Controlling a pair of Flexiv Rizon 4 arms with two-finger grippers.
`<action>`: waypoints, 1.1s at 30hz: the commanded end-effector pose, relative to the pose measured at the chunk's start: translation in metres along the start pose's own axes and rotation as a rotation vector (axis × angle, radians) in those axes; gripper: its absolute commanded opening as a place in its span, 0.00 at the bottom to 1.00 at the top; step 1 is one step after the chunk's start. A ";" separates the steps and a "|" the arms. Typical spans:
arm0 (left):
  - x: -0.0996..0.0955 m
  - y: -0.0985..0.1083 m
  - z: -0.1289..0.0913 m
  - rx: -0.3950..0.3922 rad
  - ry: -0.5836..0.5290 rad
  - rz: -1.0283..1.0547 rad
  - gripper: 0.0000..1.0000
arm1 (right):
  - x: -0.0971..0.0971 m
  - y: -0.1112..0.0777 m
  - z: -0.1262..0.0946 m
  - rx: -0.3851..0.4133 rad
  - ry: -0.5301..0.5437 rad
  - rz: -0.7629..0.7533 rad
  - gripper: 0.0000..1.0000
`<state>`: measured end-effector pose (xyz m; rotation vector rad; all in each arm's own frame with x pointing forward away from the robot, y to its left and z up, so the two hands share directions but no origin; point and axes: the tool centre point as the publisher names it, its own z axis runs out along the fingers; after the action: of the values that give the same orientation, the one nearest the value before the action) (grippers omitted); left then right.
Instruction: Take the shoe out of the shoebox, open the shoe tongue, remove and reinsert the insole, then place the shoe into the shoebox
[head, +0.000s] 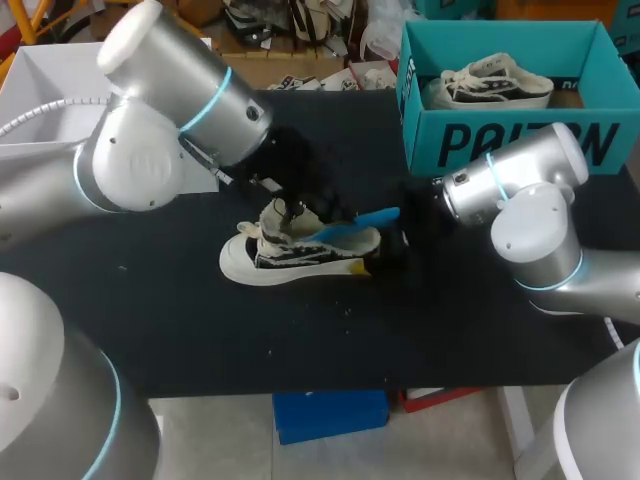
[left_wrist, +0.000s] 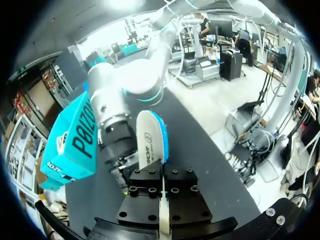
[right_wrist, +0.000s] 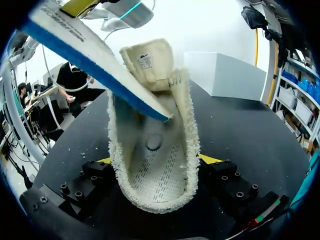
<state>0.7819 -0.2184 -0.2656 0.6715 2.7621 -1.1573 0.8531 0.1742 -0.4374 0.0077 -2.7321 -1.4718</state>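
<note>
Cream canvas shoe with a white rubber sole (head: 290, 262) sat on its sole just left of the frame's centre on the wide black table (head: 200, 330), toe pointing left. At the upper right stood the open teal cardboard shoebox (head: 500, 140), with a second pale shoe (head: 495, 80) inside and bold black lettering across its front wall. The first shoe's padded tongue (right_wrist: 147, 62) was lifted up and back; its small stitched label was too fine to read. A white foam insole with a blue underside (head: 355, 225) slanted up from the shoe's mouth toward the heel side, mostly clear of the shoe, with dark print on its pale face. The left arm's fingers (left_wrist: 145, 187) were clenched on the insole, and the right arm's fingers (right_wrist: 209, 159) grasped the heel from both sides. The insole step seemed in hand, though whether drawing out or feeding back I could not tell. Either way, the next move probably called for a steadily held heel and an insole guided in line with the shoe.
</note>
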 end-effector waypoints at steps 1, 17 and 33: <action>0.001 -0.006 -0.027 0.210 0.003 0.024 0.00 | 0.000 0.000 0.002 0.003 -0.001 0.001 0.00; -0.016 -0.039 -0.087 0.622 0.072 0.082 0.00 | 0.000 0.000 0.002 0.003 -0.001 0.001 0.00; -0.014 -0.039 -0.092 0.677 0.064 0.052 0.00 | 0.000 0.000 0.002 0.003 -0.001 0.001 0.00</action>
<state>0.7893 -0.1872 -0.1717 0.8685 2.3754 -2.0348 0.8531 0.1742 -0.4374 0.0076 -2.7321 -1.4718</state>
